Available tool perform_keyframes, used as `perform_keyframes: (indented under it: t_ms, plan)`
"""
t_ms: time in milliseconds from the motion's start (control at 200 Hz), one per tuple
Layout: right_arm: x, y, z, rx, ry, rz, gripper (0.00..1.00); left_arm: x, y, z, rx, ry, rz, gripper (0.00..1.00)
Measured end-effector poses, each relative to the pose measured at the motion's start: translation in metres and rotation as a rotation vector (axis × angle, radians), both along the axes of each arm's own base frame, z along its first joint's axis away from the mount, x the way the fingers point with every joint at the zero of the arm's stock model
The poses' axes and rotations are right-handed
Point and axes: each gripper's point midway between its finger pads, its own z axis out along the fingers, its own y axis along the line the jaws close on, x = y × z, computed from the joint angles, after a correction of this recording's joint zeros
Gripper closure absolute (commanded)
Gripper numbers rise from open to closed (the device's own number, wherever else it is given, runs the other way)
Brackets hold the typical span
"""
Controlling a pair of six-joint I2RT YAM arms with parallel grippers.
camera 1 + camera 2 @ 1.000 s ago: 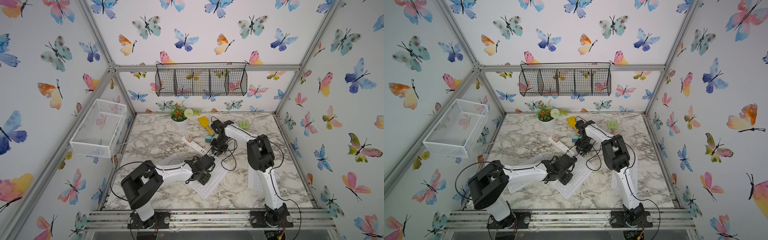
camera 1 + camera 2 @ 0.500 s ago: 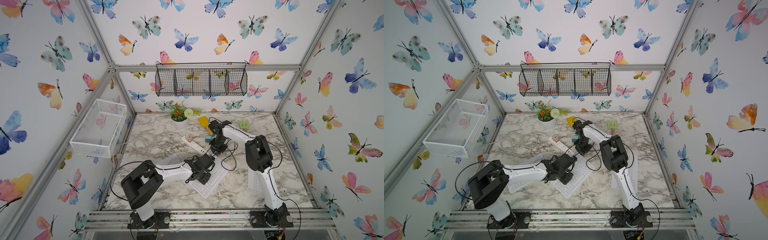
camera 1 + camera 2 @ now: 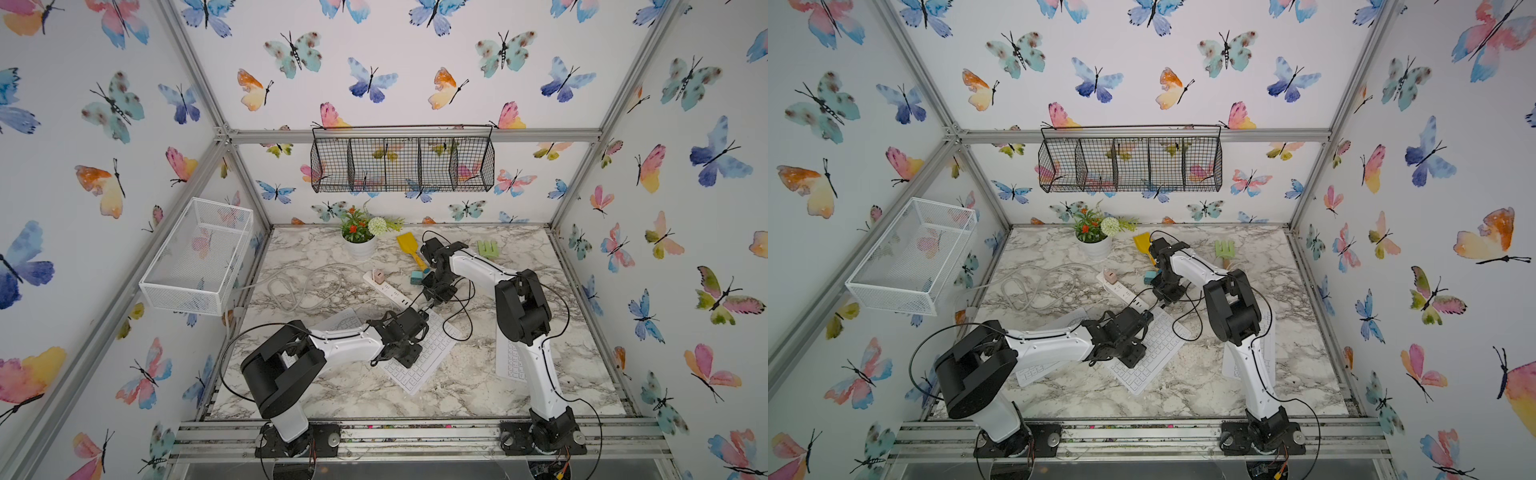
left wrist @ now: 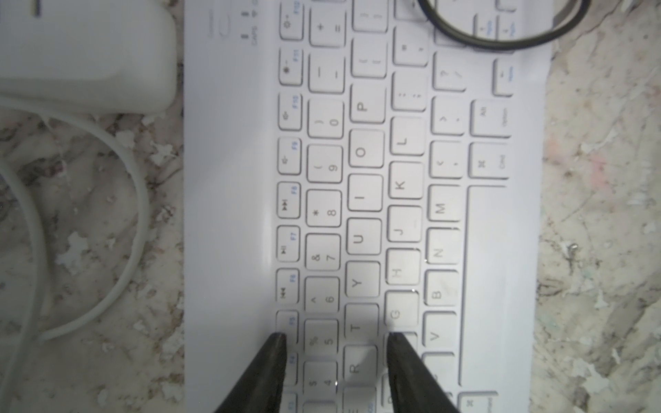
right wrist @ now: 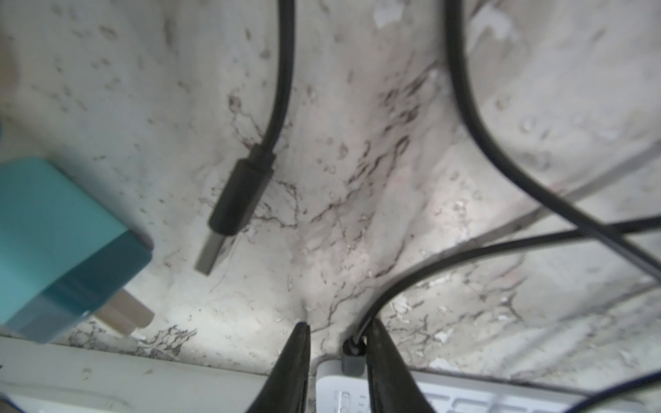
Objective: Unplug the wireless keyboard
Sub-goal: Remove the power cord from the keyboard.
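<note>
Barely a twitch since a second ago: the right gripper (image 5: 338,329) has narrowed a shade at the far corner of the keyboard (image 3: 434,349), and the left gripper (image 4: 336,338) hasn't budged. The keyboard lies slantwise midway across the marble table (image 3: 457,386), between the arms, that far corner just beside the power strip (image 3: 388,291). There's the grey plug (image 5: 354,357) seated in its edge, black cable (image 5: 456,43) curling away. Right jaws straddle it, part-open: one finger touching the plug's side, the other standing clear, nothing clamped yet. Left jaws part-open too, holding nothing, fingertips (image 4: 277,343) down among the keys, pressing or hovering I can't tell; a brace, I'd say. Out on the marble the cable's USB end (image 5: 236,196) lies loose near the teal charger (image 5: 57,243).

Trouble spots, as I judge it: the plug sits off-centre in the gap, so closing could shove it sideways or catch the thin wire above the collar, and a tug there strains the cable instead of freeing the plug. The clear finger could pinch the keyboard's corner. If the left tips slip on the keycaps, the whole board follows the pull. And a loop of cable crossing the keys could snag.
</note>
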Motion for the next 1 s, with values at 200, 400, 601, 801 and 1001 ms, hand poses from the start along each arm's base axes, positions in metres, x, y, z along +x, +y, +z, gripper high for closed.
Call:
perform_keyframes:
  t_ms: [200,400,601,801,1001]
  plan:
    - [-0.004,0.005,0.001,0.017,0.023,0.069,0.68,0.001,0.000,0.000,0.000,0.000,0.002,0.51]
    - [-0.014,0.004,0.000,-0.010,0.066,0.117,0.75,0.001,0.000,0.000,-0.001,-0.001,0.002,0.51]
    - [-0.021,0.005,-0.002,-0.014,0.111,0.116,0.78,0.001,0.000,0.000,-0.005,-0.004,0.002,0.51]
    - [-0.022,0.004,-0.003,-0.022,0.128,0.081,0.88,0.002,0.000,0.000,-0.011,-0.006,0.003,0.51]
    - [-0.024,0.003,-0.005,-0.016,0.119,0.038,0.92,0.002,0.000,0.002,-0.012,-0.007,-0.008,0.51]
